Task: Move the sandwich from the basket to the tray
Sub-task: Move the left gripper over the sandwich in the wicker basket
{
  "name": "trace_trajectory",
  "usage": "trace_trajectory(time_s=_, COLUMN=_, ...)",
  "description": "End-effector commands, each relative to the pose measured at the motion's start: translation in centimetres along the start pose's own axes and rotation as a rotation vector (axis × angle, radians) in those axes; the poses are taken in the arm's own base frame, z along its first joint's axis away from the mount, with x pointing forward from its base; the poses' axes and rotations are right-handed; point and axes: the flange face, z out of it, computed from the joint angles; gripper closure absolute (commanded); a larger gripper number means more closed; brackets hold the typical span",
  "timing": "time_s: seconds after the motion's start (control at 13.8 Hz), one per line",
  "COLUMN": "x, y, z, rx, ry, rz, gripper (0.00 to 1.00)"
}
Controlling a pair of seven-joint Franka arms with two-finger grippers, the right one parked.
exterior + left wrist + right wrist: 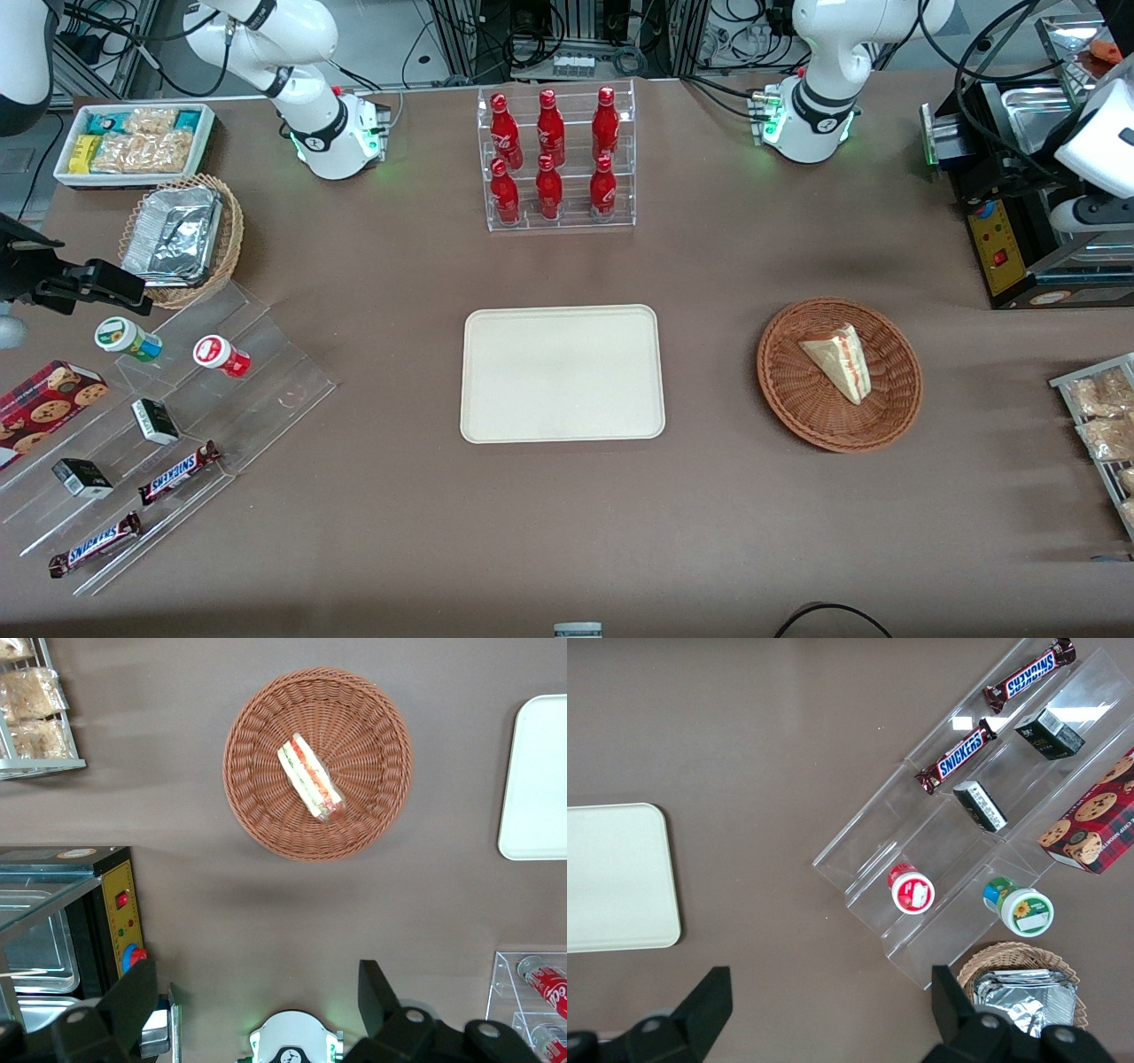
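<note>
The sandwich (840, 361), a pale bread wedge with red and green filling, lies in the round reddish-brown wicker basket (788, 390) toward the working arm's end of the table. The cream tray (562, 372) lies flat beside the basket, at mid-table, with nothing on it. In the left wrist view the sandwich (310, 777) lies in the middle of the basket (372, 735), and an edge of the tray (540, 780) shows. My left gripper (257, 992) is open and empty, high above the table, well apart from the basket and farther from the front camera than it.
A clear rack of red bottles (558, 159) stands farther back than the tray. A black appliance (1010, 230) and a wire rack of packaged snacks (1103, 425) flank the basket. A stepped acrylic stand with snacks (168, 416) and a tan foil-filled basket (182, 235) lie toward the parked arm's end.
</note>
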Motion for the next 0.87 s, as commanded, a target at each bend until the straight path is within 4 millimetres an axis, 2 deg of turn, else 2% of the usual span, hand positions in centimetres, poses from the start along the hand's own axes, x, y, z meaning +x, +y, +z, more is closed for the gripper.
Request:
trace_trajectory(time_s=0.0, x=-0.2, y=0.2, z=-0.2, rx=0.001, ry=-0.021, rz=0.023, gripper=0.0)
trace_trajectory(time_s=0.22, x=1.0, y=0.3, z=1.3, rx=0.005, ry=-0.047, rz=0.014, gripper=0.0)
trace_trajectory(time_s=0.44, x=3.0, y=0.2, z=4.0, rx=0.009, ry=-0.078, rz=0.004, gripper=0.0)
trace_trajectory(time_s=0.65, x=4.9, y=0.1, z=7.8, rx=0.009, ry=-0.057, rz=-0.134, gripper=0.0)
trace_trajectory(time_s=0.8, x=5.7, y=0.5, z=11.3, rx=0.007, ry=-0.035, rz=-0.249, gripper=0.0)
